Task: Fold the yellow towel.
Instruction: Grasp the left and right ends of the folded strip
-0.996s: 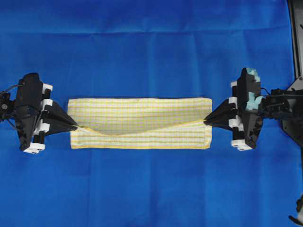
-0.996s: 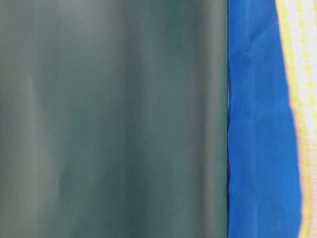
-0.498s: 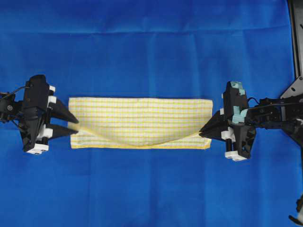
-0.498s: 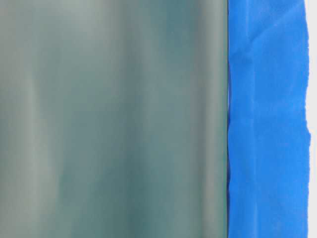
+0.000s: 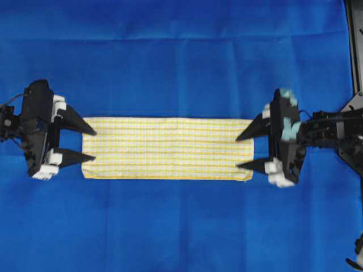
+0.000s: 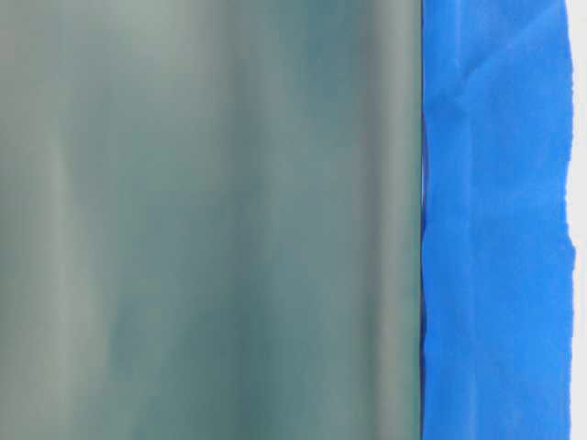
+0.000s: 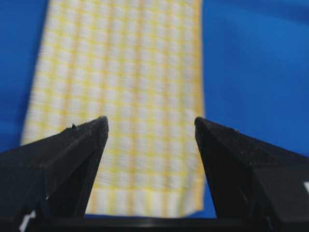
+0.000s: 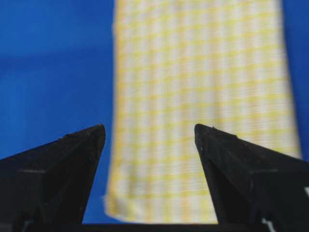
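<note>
The yellow towel (image 5: 167, 148) lies flat as a long folded strip, white with yellow checks, on the blue sheet. At its left end my left gripper (image 5: 89, 145) is open, its jaws spread above the towel's short edge and holding nothing. My right gripper (image 5: 241, 151) is open at the right end, also free of the cloth. In the left wrist view the towel (image 7: 120, 96) runs away from the open left gripper (image 7: 151, 126). The right wrist view shows the towel (image 8: 203, 96) beyond the open right gripper (image 8: 149, 130).
A plain blue sheet (image 5: 181, 62) covers the whole table. Dark frame parts (image 5: 354, 45) stand at the right edge. The table-level view is mostly filled by a blurred grey-green surface (image 6: 202, 220), with the blue sheet (image 6: 495, 220) beside it.
Both grippers opened and let go of the towel's edge. The sagging top layer dropped, and the towel now lies flat as an even strip.
</note>
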{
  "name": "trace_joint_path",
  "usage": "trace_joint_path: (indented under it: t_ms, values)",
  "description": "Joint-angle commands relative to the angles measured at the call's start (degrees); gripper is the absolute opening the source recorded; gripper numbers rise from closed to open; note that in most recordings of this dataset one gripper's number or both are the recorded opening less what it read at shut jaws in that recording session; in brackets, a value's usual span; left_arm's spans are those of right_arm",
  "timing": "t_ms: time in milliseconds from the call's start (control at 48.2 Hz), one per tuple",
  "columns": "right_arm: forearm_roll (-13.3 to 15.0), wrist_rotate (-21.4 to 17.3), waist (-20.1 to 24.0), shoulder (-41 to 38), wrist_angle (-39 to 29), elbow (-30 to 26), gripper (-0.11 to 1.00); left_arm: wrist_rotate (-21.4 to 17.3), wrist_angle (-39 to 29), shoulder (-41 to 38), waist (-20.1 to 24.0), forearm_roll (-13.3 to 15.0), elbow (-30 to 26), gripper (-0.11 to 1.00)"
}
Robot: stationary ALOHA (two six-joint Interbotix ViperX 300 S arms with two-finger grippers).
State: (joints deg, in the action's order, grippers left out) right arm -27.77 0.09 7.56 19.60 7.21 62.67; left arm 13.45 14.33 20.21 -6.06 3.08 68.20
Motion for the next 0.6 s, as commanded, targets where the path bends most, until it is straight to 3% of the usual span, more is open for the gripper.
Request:
trace_joint_path:
  t_ms: [0,290,581]
  values:
    - [0.26,0.26,-3.25,0.97,-0.53,-0.26,0.75,-0.18,-0.18,-0.26,2.29,-0.18,-1.41,0.65]
    - [0.44,2.29,-12.57,-1.14,-4.22,-0.53,0.75,-5.36,-4.92,-5.45,8.53,-0.35,-3.87,0.65]
    - [0.53,2.46,-14.24,-6.33,-3.69,-0.79,0.75,-6.5,-5.01,-11.07,13.45,-0.44,-4.31,0.66]
